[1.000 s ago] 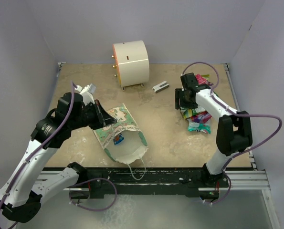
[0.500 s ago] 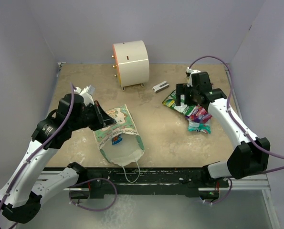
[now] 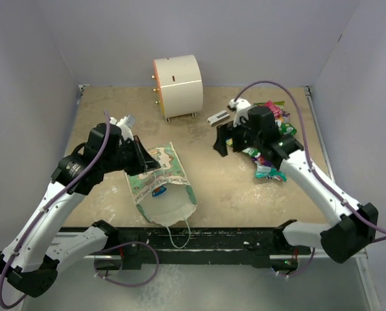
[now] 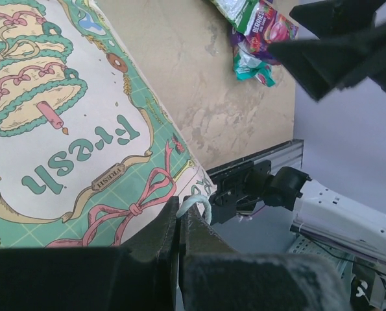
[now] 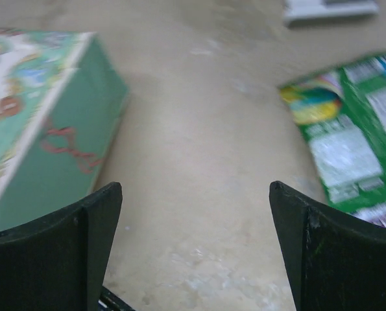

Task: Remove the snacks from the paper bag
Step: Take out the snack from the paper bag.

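Observation:
The mint-green paper bag [image 3: 168, 173] lies on its side, its white mouth facing the near edge, with one packet [image 3: 159, 190] showing inside. My left gripper [image 3: 145, 162] is shut on the bag's thin loop handle [image 4: 197, 202]; the bag's printed side [image 4: 63, 123] fills the left wrist view. My right gripper [image 3: 222, 140] is open and empty, high over bare table between the bag and the pile of snacks [image 3: 271, 157]. In the right wrist view my open gripper [image 5: 196, 201] has the bag [image 5: 50, 123] on its left and a green packet [image 5: 348, 142] on its right.
A white cylinder with an orange rim [image 3: 178, 84] stands at the back. A small grey-white block [image 3: 217, 117] lies behind my right gripper. More packets [image 3: 278, 111] lie at the back right. Side walls close in the table.
My right arm has swung left from the snack pile toward the bag, gripper open. The left gripper keeps its hold; the bag has shifted slightly.

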`<state>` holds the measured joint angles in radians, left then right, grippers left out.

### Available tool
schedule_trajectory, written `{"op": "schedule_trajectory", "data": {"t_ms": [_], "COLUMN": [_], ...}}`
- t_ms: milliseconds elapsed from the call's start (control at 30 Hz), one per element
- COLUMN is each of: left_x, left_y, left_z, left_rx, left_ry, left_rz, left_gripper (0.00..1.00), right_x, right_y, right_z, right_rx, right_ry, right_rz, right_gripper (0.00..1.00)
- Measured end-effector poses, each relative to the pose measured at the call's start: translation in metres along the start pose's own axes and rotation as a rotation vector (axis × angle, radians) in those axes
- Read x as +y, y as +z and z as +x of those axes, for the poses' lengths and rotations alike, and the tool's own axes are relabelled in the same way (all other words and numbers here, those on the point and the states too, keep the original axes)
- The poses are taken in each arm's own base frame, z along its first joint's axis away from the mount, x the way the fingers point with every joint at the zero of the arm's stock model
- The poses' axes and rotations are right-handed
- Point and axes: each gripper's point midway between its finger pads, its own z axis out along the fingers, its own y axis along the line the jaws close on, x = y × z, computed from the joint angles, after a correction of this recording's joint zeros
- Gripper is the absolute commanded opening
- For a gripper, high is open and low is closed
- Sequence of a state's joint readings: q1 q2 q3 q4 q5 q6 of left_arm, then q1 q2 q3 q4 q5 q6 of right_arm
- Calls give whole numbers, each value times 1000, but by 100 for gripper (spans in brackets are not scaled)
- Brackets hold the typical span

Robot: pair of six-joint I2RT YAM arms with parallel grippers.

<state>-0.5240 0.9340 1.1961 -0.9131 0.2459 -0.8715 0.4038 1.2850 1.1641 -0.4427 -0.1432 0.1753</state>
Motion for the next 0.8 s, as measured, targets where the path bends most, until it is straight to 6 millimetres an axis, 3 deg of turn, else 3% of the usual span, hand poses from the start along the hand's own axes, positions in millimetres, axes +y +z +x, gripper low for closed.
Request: {"op": "schedule_trajectory", "data": {"t_ms": [100, 233, 367, 667, 800], "left_x": [5, 15, 22, 25, 19], "left_y": [-1, -3, -4, 8, 15], "left_z": [1, 6, 10, 9, 5], "left_rx": [1, 11, 25, 56, 56], "left_ry": [-3, -12, -16, -7, -5], "left_rz": [-23, -66, -100, -131, -107], "left_gripper": [0, 0, 0, 0, 0], "right_x": [72, 142, 180, 255, 273], "right_y": [-13, -32, -41, -50, -60], "right_z": [-9, 11, 48, 107, 111], "right_rx": [-119, -273, -382, -451, -494], "right_ry": [-174, -376, -587, -992, -1000], "right_rz": [-197, -459, -639, -883, -910], "right_gripper": [93, 89, 82, 63, 54]}}
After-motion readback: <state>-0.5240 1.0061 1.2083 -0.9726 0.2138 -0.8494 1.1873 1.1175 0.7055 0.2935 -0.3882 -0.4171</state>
